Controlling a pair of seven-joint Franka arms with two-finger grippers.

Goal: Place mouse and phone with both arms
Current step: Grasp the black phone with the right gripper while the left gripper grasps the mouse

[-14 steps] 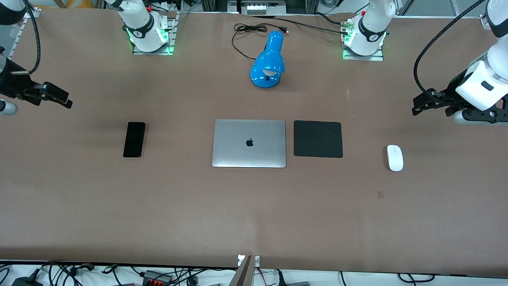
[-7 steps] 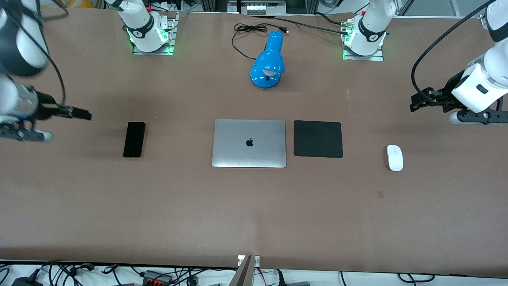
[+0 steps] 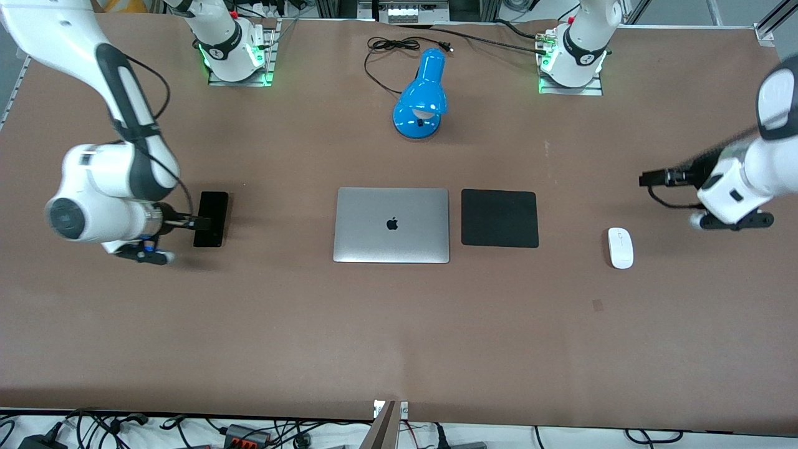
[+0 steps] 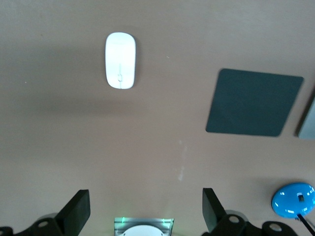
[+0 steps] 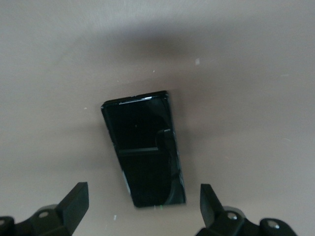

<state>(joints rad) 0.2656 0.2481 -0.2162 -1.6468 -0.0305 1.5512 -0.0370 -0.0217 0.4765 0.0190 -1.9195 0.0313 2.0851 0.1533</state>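
We were in the approach: right gripper (image 3: 202, 222) spread empty over the phone (image 3: 211, 219), left gripper (image 3: 648, 179) (also spread, empty) near the mouse (image 3: 620, 247), descents due next.

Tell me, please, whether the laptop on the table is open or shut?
Shut: the laptop lies flat with its silver lid and logo facing up, and no screen or keyboard shows.

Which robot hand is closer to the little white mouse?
Left. The left gripper hovers near the small white oval mouse; the right gripper is over the slim black phone.
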